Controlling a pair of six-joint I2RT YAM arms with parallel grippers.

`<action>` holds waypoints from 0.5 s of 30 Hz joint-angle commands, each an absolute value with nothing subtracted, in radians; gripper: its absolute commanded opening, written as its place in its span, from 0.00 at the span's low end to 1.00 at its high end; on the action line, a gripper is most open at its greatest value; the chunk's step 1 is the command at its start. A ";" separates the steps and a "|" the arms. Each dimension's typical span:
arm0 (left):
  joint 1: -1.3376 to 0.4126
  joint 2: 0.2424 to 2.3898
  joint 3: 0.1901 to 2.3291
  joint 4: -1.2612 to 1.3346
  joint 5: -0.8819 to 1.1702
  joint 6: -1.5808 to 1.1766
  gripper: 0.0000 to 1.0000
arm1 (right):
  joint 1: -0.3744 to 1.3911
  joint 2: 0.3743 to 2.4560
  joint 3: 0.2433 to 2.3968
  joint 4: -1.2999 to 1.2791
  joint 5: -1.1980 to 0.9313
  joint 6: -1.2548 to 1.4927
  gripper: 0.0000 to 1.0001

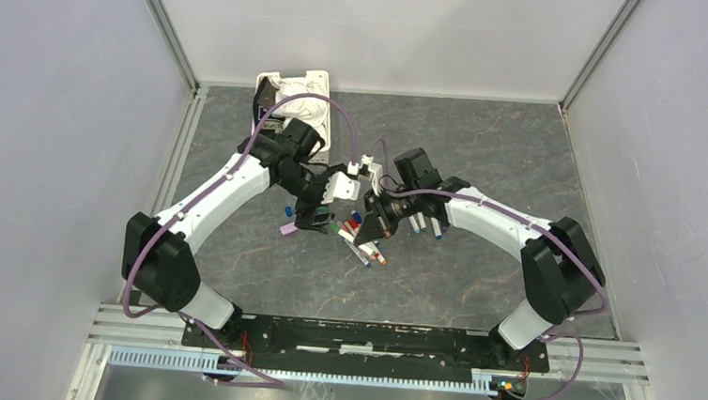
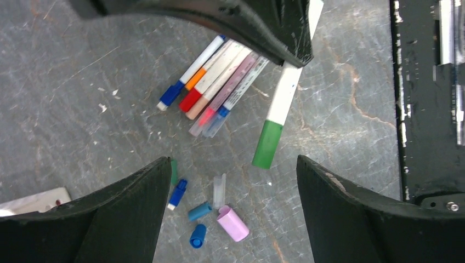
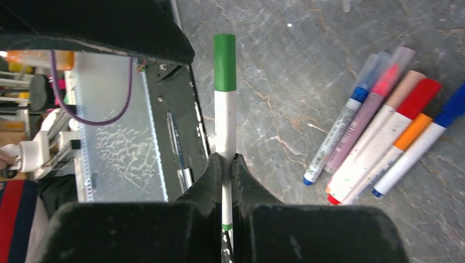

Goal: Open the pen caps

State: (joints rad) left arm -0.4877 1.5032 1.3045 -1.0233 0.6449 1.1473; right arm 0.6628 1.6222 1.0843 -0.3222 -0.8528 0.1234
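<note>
My right gripper (image 3: 226,158) is shut on the white barrel of a pen (image 3: 225,123). Its green cap (image 3: 224,61) is still on and sticks out past the fingertips. In the left wrist view that green cap (image 2: 267,144) hangs above the table, just ahead of my left gripper (image 2: 233,161), which is wide open with nothing between its fingers. Below it lie loose pen caps: a pink one (image 2: 232,223), three blue ones (image 2: 198,235) (image 2: 199,211) and a clear one (image 2: 219,190). The two grippers meet mid-table (image 1: 358,217).
Several capped pens lie bundled on the table (image 2: 216,82), seen also in the right wrist view (image 3: 384,142). A white basket with cloth (image 1: 294,92) stands at the back left. More pens (image 1: 428,226) lie by the right arm. A purple cap (image 1: 287,228) lies left of the grippers.
</note>
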 commanded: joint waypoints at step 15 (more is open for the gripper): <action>-0.555 1.543 1.320 -1.200 0.718 1.278 0.36 | 0.664 1.652 1.142 -0.266 -0.972 0.164 0.00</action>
State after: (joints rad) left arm -0.5457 1.5108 1.2984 -1.1408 0.6830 1.2270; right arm 0.6628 1.6489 1.1015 -0.2928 -0.9508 0.1619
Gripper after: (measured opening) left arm 0.392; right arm 0.025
